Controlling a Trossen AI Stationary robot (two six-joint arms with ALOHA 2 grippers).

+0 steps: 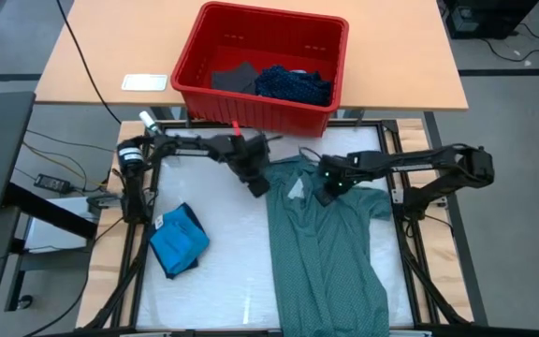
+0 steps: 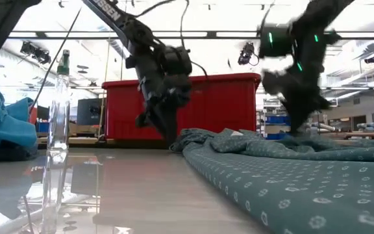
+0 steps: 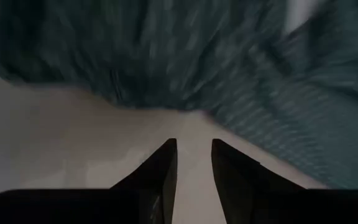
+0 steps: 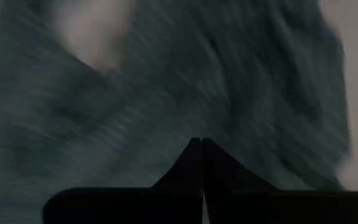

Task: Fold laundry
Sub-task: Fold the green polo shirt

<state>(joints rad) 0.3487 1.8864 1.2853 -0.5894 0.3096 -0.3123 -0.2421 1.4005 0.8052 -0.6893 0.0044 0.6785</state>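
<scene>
Grey-green shirt (image 1: 326, 248): spread flat on counter (image 1: 223, 281), collar end between both claws. Left claw (image 1: 257, 185): slightly parted, empty, just beside shirt's shoulder edge. Right claw (image 1: 330, 195): shut, empty, over opposite shoulder. Advice: pinch both shoulders evenly, fold without dragging cloth.

Overhead, table-level, two close wrist views

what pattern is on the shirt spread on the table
Grey-green shirt with small pale dots, clearest in the low view.
</scene>
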